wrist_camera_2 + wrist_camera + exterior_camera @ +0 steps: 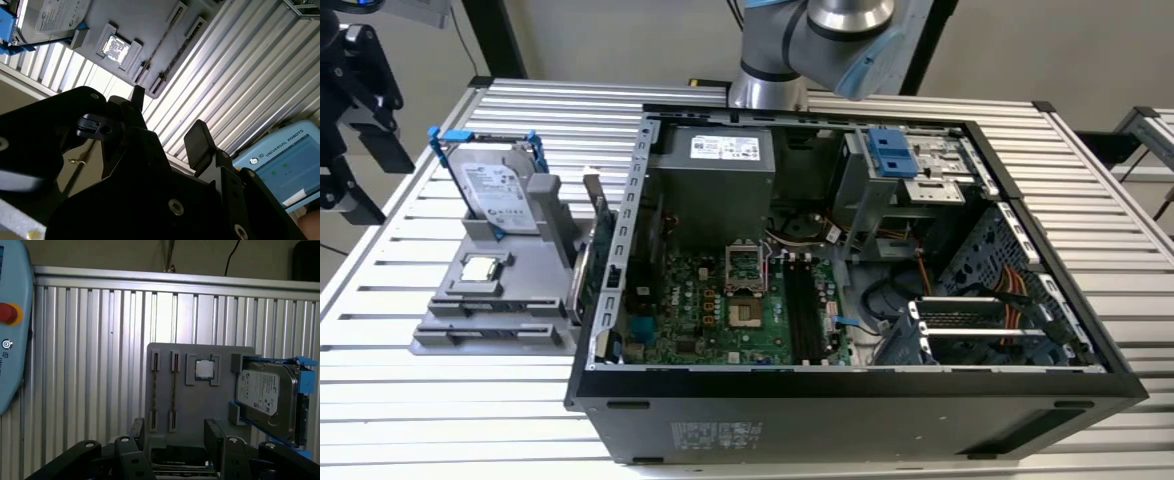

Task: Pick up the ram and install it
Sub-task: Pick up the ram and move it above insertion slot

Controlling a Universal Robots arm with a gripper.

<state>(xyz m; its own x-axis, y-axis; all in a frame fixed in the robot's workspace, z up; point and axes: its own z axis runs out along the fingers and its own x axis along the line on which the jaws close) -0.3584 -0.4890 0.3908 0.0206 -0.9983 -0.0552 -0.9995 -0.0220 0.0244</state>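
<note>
Closest of all is the tool (175, 432), its black fingers (214, 435) spread apart with nothing between them. Well apart from it, the ram (174, 390) stands on its thin edge in the gray holder (200, 405). A second stick is just beside it, near the silver chip (203, 369) and the hard drive (265, 395). To grab well, I think the tool should line up along that thin edge, pinch the flat sides softly, and not bump the neighbor. Silver ribs run across the tabletop (90, 365). The open computer case (854, 400) sits beside the holder, with a plain wall behind.
</note>
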